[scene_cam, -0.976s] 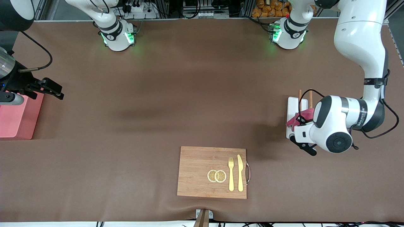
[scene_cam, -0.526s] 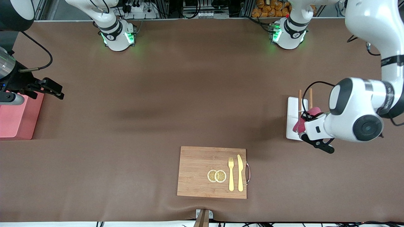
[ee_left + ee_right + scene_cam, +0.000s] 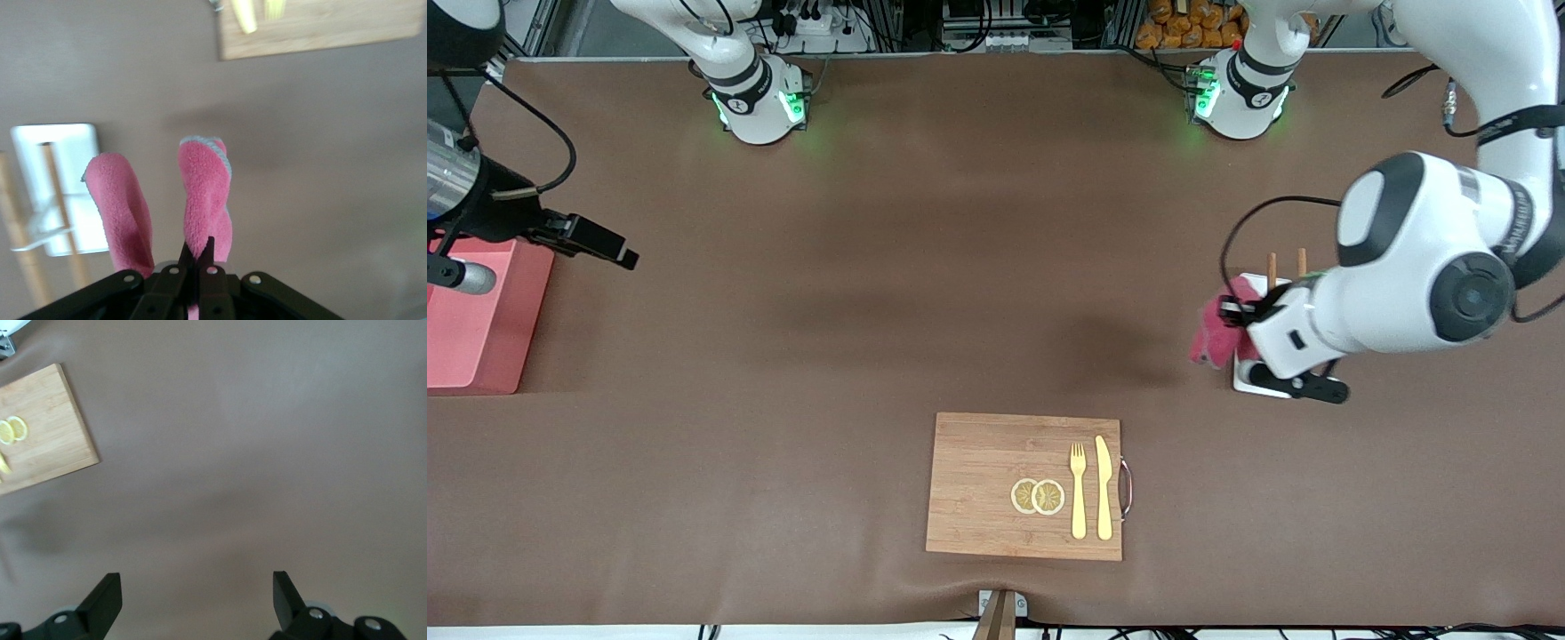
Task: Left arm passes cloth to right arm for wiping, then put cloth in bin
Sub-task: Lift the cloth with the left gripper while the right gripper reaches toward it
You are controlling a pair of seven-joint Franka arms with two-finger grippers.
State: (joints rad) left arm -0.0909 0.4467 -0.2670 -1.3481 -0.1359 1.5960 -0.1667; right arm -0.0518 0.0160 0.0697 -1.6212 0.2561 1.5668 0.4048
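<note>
The magenta cloth (image 3: 1212, 332) hangs folded from my left gripper (image 3: 1232, 313), which is shut on it in the air over the edge of the white tray (image 3: 1254, 286). In the left wrist view the cloth (image 3: 204, 193) droops in two lobes from the pinched black fingers (image 3: 212, 257). My right gripper (image 3: 624, 258) is open and empty, held above the table beside the salmon-pink bin (image 3: 480, 329) at the right arm's end. The right wrist view shows its fingers (image 3: 107, 597) wide apart over bare brown table.
Two wooden sticks (image 3: 1287, 264) rest on the tray. A wooden cutting board (image 3: 987, 484) lies nearer the front camera, carrying lemon slices (image 3: 1039, 496), a yellow fork (image 3: 1078, 489) and a knife (image 3: 1104, 487). The brown table mat (image 3: 925, 284) spreads between the two grippers.
My left gripper has lifted the cloth off the tray and carried it toward the right arm's end. The right gripper has edged out from over the bin toward the table's middle.
</note>
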